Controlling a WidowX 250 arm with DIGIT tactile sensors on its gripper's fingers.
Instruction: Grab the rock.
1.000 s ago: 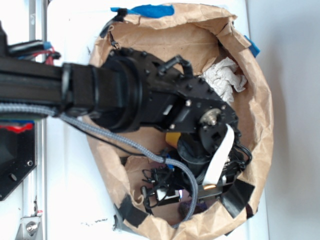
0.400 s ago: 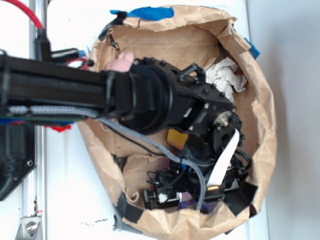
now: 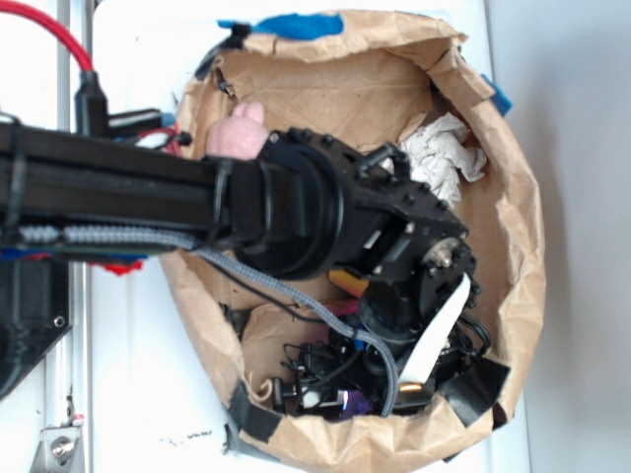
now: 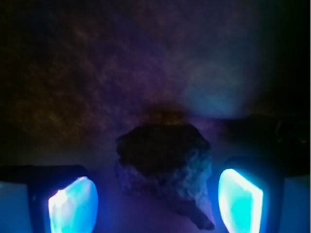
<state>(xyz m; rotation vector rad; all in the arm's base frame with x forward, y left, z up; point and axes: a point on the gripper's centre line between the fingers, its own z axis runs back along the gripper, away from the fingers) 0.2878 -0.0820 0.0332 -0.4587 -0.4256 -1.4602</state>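
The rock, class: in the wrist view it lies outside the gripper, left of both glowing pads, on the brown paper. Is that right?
Not quite. The wrist view shows the rock lying between the two glowing pads of the gripper, not left of both. It does lie on the brown paper.

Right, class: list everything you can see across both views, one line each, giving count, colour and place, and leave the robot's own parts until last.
rock: one, dark grey, between the fingers in the wrist view, on the bag floor
paper bag: one, brown, rolled open on the white table, robot reaching inside
crumpled paper: one, white, upper right inside the bag
pink toy: one, pink, at the bag's upper left rim, behind the arm
yellow object: one, mostly hidden under the wrist
blue tape: on the bag's top rim
table: one, white
arm: one, black
gripper: one, open, blue-lit fingers either side of the rock
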